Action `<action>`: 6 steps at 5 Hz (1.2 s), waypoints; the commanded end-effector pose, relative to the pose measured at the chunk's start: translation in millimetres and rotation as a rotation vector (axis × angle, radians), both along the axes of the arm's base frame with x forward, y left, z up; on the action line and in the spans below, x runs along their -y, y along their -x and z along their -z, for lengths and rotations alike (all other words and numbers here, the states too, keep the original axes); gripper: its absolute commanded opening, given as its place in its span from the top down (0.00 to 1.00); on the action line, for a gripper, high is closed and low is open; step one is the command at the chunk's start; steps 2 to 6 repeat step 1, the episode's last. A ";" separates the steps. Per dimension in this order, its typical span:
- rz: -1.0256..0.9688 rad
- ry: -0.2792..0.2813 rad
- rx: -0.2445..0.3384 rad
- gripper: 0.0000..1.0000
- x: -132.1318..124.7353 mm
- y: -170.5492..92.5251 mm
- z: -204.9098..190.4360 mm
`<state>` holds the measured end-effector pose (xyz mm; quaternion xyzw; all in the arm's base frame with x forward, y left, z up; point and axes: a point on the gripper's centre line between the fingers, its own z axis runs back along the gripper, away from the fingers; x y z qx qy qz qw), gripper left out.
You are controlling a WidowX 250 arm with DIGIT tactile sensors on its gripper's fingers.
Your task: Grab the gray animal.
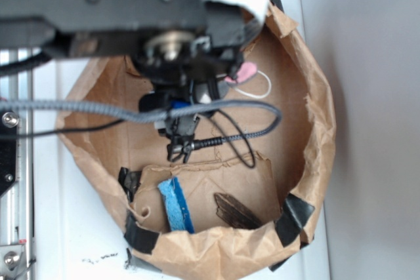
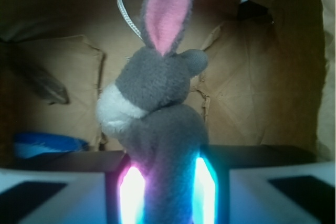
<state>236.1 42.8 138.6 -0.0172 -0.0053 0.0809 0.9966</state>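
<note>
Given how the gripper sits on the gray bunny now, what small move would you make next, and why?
Probably lift straight up, keeping the grip: the gripper is shut on the gray animal, body pinched between the fingers, inside the paper bag.

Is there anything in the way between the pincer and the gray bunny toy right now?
Nothing visible. In the wrist view the gray animal already sits between the two lit fingers of the pincer, which close against its lower body. The blue strip and the dark feather-like piece lie apart on the bag's floor.
</note>
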 end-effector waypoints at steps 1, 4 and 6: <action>0.038 0.066 0.049 1.00 -13.9 -7.3 -32.7; 0.038 0.066 0.049 1.00 -13.9 -7.3 -32.7; 0.038 0.066 0.049 1.00 -13.9 -7.3 -32.7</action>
